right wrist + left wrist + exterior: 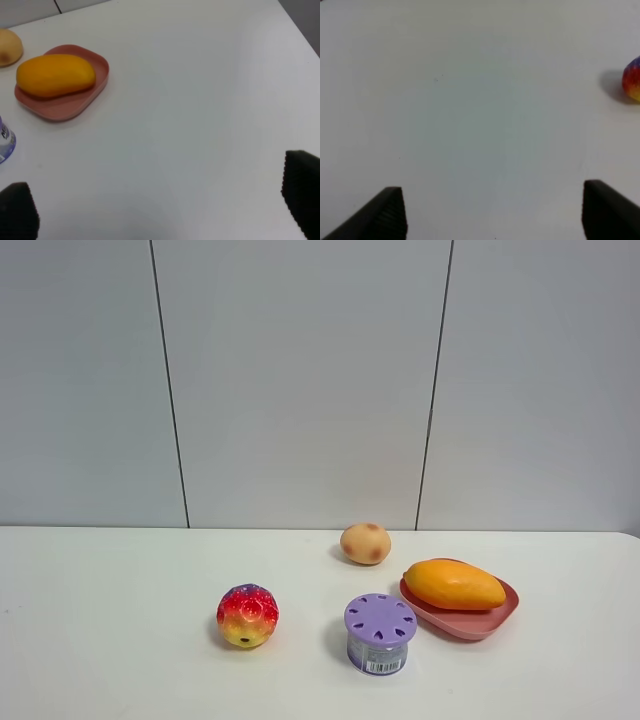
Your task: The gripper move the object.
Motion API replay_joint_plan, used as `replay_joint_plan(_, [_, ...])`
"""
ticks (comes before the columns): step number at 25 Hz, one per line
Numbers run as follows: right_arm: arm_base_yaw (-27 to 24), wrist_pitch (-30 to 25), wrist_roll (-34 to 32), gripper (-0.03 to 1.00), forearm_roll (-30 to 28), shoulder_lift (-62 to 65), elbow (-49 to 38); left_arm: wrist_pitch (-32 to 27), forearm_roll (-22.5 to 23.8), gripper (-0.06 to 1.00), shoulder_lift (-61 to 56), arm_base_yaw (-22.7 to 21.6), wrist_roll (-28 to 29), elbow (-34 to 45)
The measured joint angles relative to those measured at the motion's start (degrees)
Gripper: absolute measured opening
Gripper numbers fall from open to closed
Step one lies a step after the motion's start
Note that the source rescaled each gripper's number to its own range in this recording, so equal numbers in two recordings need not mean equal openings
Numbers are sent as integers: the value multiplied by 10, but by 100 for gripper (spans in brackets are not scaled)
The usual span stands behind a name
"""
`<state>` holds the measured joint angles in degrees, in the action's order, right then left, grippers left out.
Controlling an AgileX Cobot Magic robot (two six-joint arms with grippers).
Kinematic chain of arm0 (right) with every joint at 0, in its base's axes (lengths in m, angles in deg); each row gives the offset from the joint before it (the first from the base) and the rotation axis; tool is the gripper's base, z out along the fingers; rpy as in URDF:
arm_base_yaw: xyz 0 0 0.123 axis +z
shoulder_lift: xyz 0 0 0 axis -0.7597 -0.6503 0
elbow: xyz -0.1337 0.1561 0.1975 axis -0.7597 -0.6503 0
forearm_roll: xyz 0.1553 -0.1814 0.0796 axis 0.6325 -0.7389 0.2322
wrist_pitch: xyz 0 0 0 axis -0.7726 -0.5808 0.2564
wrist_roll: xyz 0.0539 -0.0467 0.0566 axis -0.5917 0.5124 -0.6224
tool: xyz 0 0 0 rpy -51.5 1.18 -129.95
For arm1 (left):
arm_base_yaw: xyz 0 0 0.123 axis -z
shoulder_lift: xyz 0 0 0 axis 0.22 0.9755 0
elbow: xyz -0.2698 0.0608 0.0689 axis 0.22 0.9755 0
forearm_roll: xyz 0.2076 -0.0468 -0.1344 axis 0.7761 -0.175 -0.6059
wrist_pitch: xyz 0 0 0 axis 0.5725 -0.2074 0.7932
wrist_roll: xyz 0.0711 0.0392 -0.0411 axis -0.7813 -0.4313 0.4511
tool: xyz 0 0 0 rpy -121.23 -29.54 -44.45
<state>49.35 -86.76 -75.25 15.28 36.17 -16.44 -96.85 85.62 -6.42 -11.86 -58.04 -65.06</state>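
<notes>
The orange-yellow mango (455, 584) lies on a pink dish (495, 620) at the right of the white table; it also shows in the right wrist view (56, 75) on the dish (75, 102). No gripper shows in the exterior high view. My right gripper (160, 210) is open and empty over bare table, well away from the mango, with only its black fingertips (302, 192) showing. My left gripper (492, 212) is open and empty over bare table, its fingertips (390, 210) at the frame's edge.
A round tan ball (365, 543) sits behind the dish. A red-yellow bumpy ball (247, 616) lies left of centre and shows in the left wrist view (632, 80). A purple-lidded can (379, 633) stands in front of the dish. The table edge (300, 27) is near.
</notes>
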Motion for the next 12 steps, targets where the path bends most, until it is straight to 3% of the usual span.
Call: replay_joint_plan(12, [0,0,0,100,0,0,0,0,0,18,0,0,0,0])
